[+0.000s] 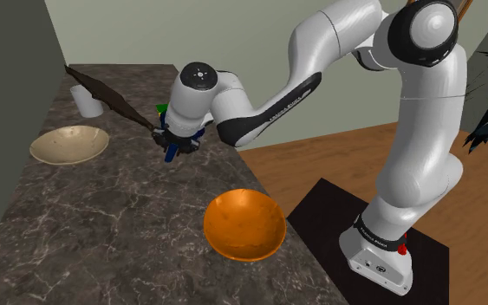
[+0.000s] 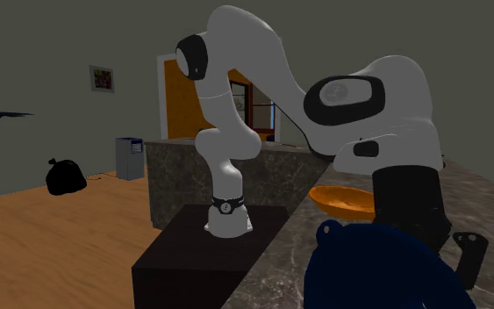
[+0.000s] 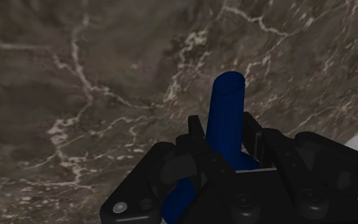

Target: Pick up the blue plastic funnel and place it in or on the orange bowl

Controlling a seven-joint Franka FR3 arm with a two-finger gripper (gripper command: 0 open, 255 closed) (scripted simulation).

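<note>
My black gripper [image 1: 178, 141] is shut on the blue funnel [image 1: 172, 152], just above the dark marble counter [image 1: 103, 225]. In the wrist view the funnel's dark blue spout [image 3: 227, 108] sticks out past the gripper [image 3: 225, 130] toward the counter, and the fingers [image 3: 196, 129] clasp it from both sides. The funnel's wide body [image 2: 376, 268] looms in the foreground of the second exterior view, below the black hand. The orange bowl [image 1: 244, 223] sits empty near the counter's front edge, toward the stand from the gripper. It also shows beyond the funnel as the orange bowl [image 2: 345, 200].
A beige bowl [image 1: 68, 144] lies to the shoulder view's left of the gripper. A white cup [image 1: 87, 102] and a long dark brown object [image 1: 112, 97] lie at the back of the counter, with something green [image 1: 159, 108] behind the hand. The counter's edge drops to a wooden floor [image 1: 337, 156].
</note>
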